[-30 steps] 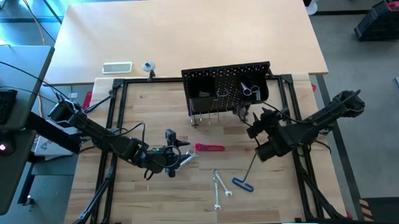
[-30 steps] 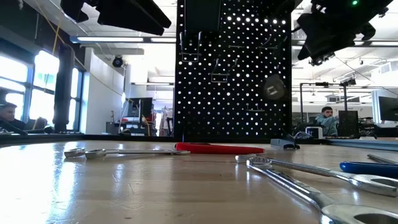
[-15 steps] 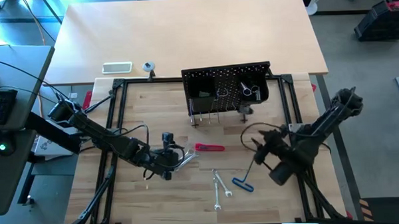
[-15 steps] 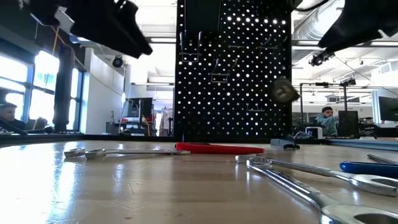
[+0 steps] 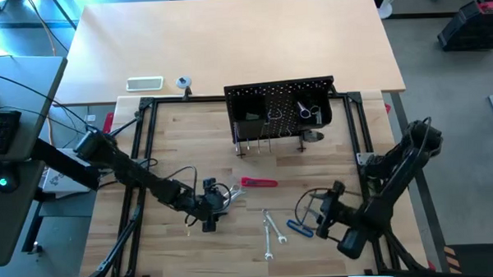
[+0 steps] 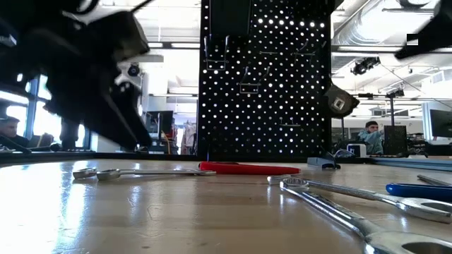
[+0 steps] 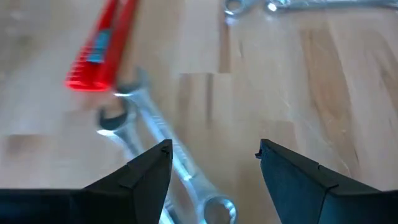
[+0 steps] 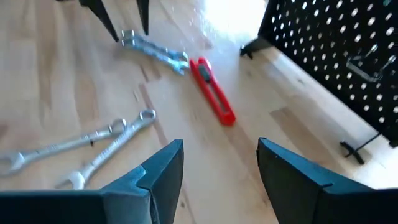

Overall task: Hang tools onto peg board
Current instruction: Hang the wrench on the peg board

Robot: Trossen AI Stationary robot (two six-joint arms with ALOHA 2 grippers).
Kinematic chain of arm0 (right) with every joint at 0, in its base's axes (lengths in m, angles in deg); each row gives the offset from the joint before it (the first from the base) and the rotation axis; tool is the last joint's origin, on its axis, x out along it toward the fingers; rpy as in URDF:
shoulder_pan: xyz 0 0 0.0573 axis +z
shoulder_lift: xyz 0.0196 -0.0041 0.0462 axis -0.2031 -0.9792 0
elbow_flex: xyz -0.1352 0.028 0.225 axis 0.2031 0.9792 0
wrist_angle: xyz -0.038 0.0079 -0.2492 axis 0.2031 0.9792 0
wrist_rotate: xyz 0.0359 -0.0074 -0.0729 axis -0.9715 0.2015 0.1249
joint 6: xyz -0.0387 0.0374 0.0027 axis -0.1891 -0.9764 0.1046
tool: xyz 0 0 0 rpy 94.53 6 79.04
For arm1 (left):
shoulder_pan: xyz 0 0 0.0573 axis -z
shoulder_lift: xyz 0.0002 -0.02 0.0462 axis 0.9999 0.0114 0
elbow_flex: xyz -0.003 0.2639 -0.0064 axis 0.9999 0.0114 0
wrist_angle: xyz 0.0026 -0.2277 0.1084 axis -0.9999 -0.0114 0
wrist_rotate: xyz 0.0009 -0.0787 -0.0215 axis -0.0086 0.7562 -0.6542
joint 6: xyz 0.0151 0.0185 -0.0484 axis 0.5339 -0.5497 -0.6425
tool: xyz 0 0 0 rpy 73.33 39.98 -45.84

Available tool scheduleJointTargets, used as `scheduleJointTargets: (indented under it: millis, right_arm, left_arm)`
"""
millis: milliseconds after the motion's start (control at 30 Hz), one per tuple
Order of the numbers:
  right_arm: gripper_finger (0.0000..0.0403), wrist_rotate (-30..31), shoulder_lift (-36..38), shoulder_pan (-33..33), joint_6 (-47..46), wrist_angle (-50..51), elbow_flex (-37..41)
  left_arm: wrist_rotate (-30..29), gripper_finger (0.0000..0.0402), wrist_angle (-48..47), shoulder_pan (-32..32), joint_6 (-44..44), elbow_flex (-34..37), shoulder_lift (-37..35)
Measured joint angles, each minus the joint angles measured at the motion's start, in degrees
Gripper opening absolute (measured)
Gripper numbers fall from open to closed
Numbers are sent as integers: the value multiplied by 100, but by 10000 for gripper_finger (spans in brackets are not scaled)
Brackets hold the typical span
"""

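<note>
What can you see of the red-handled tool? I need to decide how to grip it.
The red-handled tool is a slim, straight bar with a bright red, plastic-looking body and a small bluish mark near one end, seen in the left wrist view. It lies flat on the wooden table, in front of the peg board. One end lies close beside a silver wrench; contact is unclear. Neither gripper holds it.

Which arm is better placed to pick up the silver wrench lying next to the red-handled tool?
Left. The left gripper hangs open right beside that wrench, close to the red-handled tool. The right gripper is open but nearer the blue-ended key.
</note>
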Motion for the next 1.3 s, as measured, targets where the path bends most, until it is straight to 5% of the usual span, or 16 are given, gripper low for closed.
scheduleJointTargets:
  millis: [100, 300, 500, 733, 933, 1300]
  right_arm:
    - [200, -18, -438, 58, -328, -17, 0]
    - [200, -62, -1009, 144, -864, -184, 0]
    - [200, -33, -1186, 181, -893, -395, 0]
    - [200, 164, -1186, 179, -857, -454, 0]
    - [200, 314, -1186, 166, -847, -466, 0]
    - [200, 300, -1186, 168, -845, -554, 0]
  left_arm:
    - [79, 232, 547, 1, 30, -18, 489]
    - [-410, 221, 87, -25, -365, -317, 993]
    - [-360, 195, -56, 28, -120, -398, 847]
    - [-1008, 178, -664, 6, -15, -387, 529]
    - [-654, 177, -811, -236, -182, -407, 656]
    - [-1018, 209, -597, -202, -68, -393, 648]
